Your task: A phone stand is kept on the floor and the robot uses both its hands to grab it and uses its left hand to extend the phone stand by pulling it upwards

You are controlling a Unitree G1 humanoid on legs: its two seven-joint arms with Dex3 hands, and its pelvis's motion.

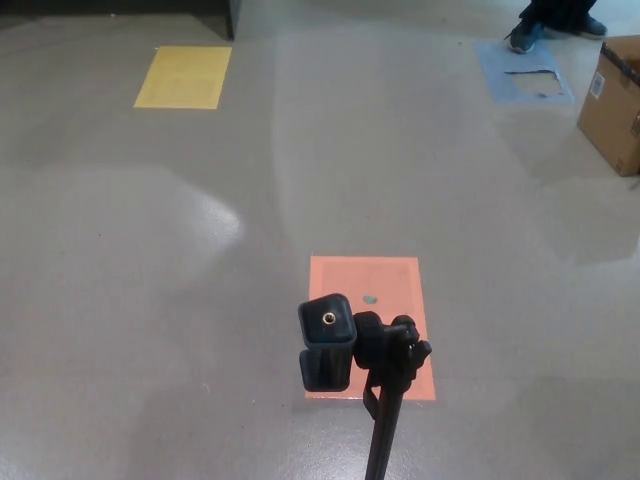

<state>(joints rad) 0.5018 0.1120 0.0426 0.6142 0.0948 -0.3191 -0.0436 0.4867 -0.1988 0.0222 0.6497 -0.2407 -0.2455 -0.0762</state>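
— Three coloured mats lie on the grey floor from where I sit: an orange mat near the bottom centre, a yellow mat far up on the left, a blue mat far up on the right.

— And the box?

— I see a cardboard box at the right edge, beside the blue one, cut off by the frame. It carries a small white label, but I cannot read any writing on it.

— Where is the phone stand?

— I see the phone stand upright at the bottom centre, its black pole leaving the lower edge and its clamp head overlapping the orange mat's near left corner. A brass screw socket shows on the clamp.

— Hands?

— Neither robot hand shows for me, so I cannot tell their state. A person's shoe stands at the blue mat's far edge.
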